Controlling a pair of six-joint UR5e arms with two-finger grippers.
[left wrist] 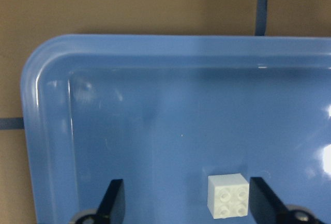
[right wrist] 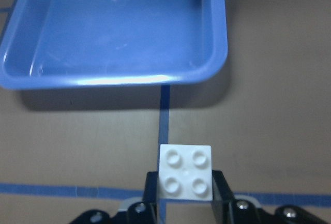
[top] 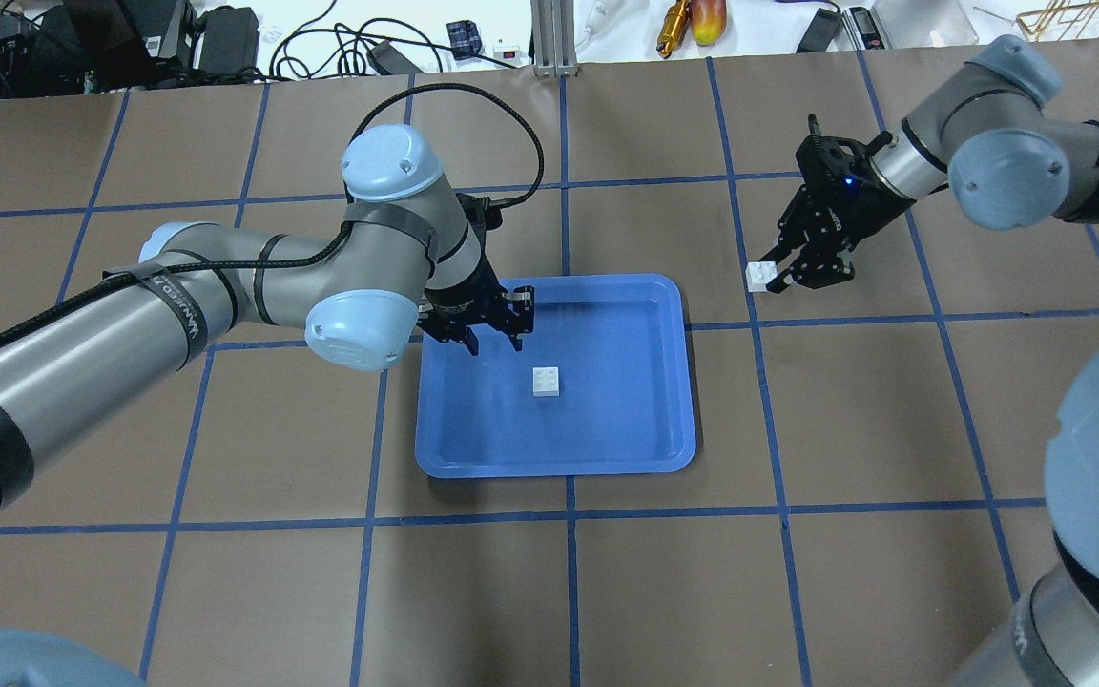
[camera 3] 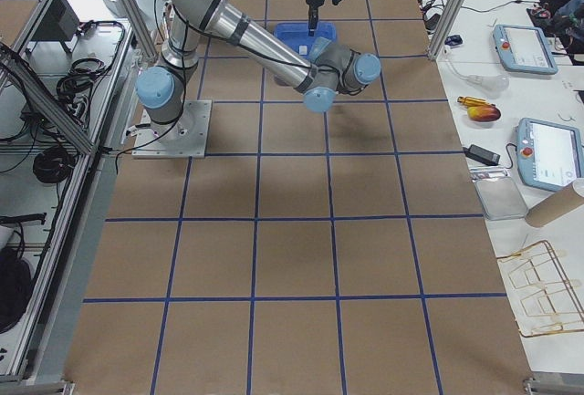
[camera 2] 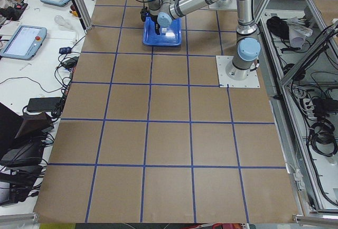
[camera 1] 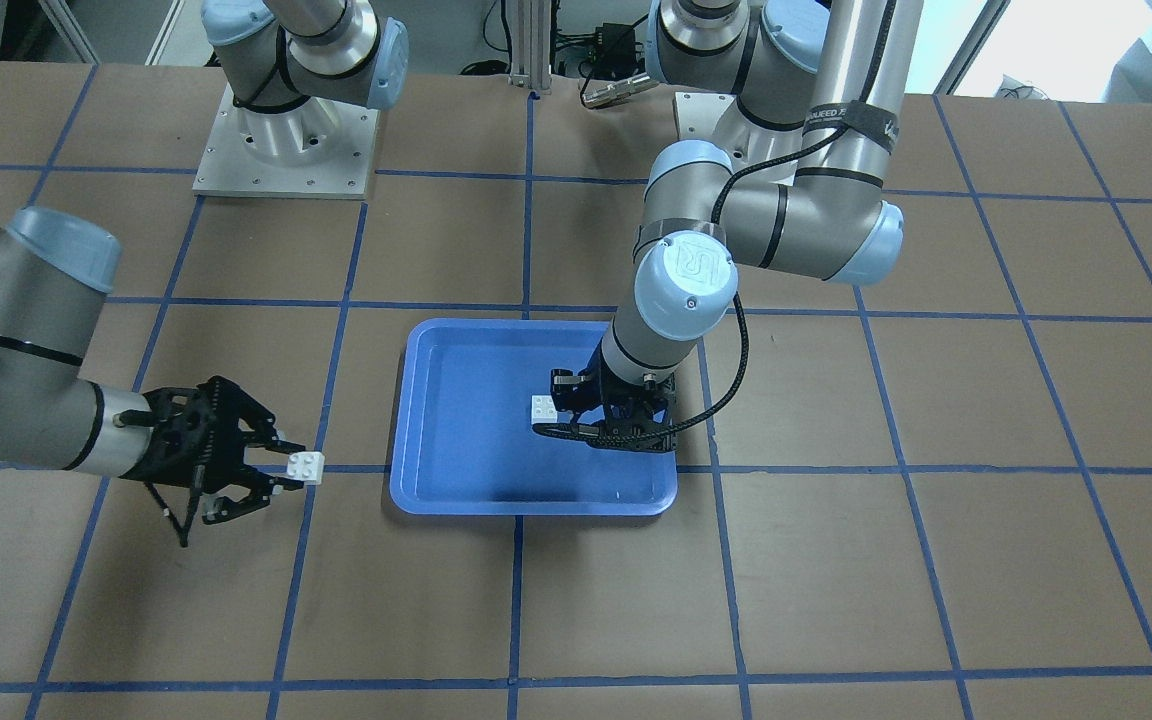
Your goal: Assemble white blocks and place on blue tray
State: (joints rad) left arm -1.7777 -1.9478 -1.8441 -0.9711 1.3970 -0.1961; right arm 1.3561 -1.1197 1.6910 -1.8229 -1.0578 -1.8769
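Note:
The blue tray (top: 645, 434) lies mid-table; it also shows in the front view (camera 1: 456, 450). One white block (top: 546, 381) rests studs up on the tray floor. My left gripper (top: 495, 343) is open over the tray. In the left wrist view the block (left wrist: 227, 195) sits between its spread fingers (left wrist: 114, 200), close to the right one and untouched. My right gripper (top: 780, 277) is off the tray's right side, shut on the second white block (top: 760, 276), held studs up above the table (right wrist: 185, 172). The front view shows that block (camera 1: 305, 467) too.
The brown table has a blue tape grid (top: 569, 534). The two arm bases (camera 1: 286, 140) stand at the robot's side. Cables and tools (top: 693, 19) lie beyond the far edge. My left arm's elbow (top: 359, 329) hangs beside the tray's left rim.

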